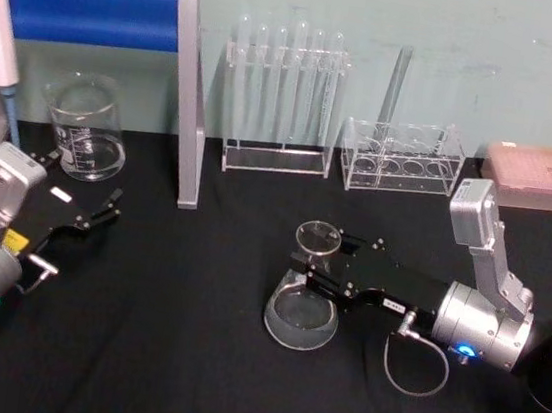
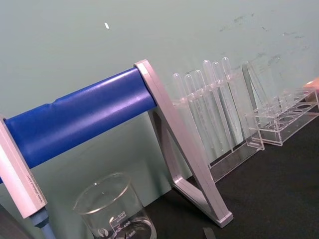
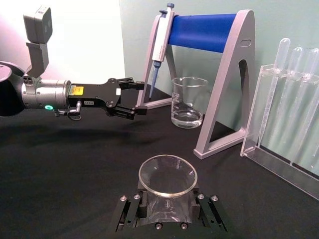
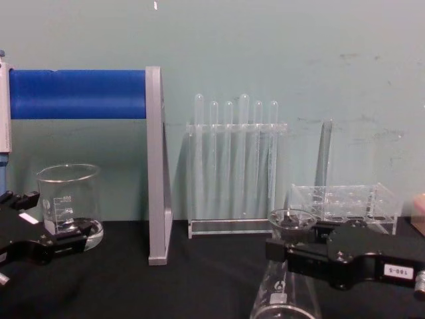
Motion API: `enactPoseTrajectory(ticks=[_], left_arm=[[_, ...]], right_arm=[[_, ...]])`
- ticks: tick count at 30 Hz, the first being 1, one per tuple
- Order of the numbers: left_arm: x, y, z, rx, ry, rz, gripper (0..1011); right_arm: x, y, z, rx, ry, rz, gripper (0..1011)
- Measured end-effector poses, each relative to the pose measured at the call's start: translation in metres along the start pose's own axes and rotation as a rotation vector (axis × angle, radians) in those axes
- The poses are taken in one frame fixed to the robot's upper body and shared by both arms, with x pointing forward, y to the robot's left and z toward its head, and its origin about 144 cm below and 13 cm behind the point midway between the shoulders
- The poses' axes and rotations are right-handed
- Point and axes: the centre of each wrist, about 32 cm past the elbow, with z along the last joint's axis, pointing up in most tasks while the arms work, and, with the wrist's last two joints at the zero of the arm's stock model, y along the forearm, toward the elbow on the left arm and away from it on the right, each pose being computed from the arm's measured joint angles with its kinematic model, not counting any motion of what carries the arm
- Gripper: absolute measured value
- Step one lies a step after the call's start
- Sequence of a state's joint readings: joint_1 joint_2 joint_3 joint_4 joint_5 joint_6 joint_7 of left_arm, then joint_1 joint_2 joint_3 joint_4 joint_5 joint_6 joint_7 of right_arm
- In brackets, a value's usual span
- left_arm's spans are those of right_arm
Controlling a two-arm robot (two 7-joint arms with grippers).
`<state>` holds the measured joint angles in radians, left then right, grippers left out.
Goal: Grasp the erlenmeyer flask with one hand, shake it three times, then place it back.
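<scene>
The worktop (image 1: pixel 185 377) is covered in matt black cloth. The flask (image 1: pixel 299 320) is clear, smooth, glossy glass, as is the beaker (image 1: pixel 84 128) near the back left corner. The right gripper (image 1: pixel 321 265) has a matt black body and a satin metal wrist. The stand (image 1: pixel 187 95) at the back edge has a matt grey frame and a glossy blue bar. The tube rack (image 1: pixel 274 156) is clear glossy plastic.

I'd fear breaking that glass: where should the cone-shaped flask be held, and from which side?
Probably the narrow neck of the erlenmeyer flask, just under its flared rim, from the robot's right, level. It stands upright, and the sloped walls below would slip. The right gripper has its jaws closed there; the left gripper sits open, far left.
</scene>
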<state>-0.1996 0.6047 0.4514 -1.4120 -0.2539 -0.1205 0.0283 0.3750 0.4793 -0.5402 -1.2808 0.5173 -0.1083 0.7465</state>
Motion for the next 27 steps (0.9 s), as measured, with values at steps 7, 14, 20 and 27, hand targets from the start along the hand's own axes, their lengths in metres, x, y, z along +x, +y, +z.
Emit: enactPoseTrajectory(ticks=[7,14,20,27], left_arm=[[0.0,0.0,0.0,0.0,0.0,0.0,1001],[0.0,0.0,0.0,0.0,0.0,0.0,1001],[0.0,0.0,0.0,0.0,0.0,0.0,1001],[0.0,0.0,0.0,0.0,0.0,0.0,1001]], right_arm=[[0.0,0.0,0.0,0.0,0.0,0.0,449],[0.0,-0.003,0.003,0.017,-0.005,-0.003,449],[-0.004,-0.009,0.016,0.063,-0.002,-0.042,449],[-0.012,-0.02,0.043,0.116,-0.006,-0.118,449]])
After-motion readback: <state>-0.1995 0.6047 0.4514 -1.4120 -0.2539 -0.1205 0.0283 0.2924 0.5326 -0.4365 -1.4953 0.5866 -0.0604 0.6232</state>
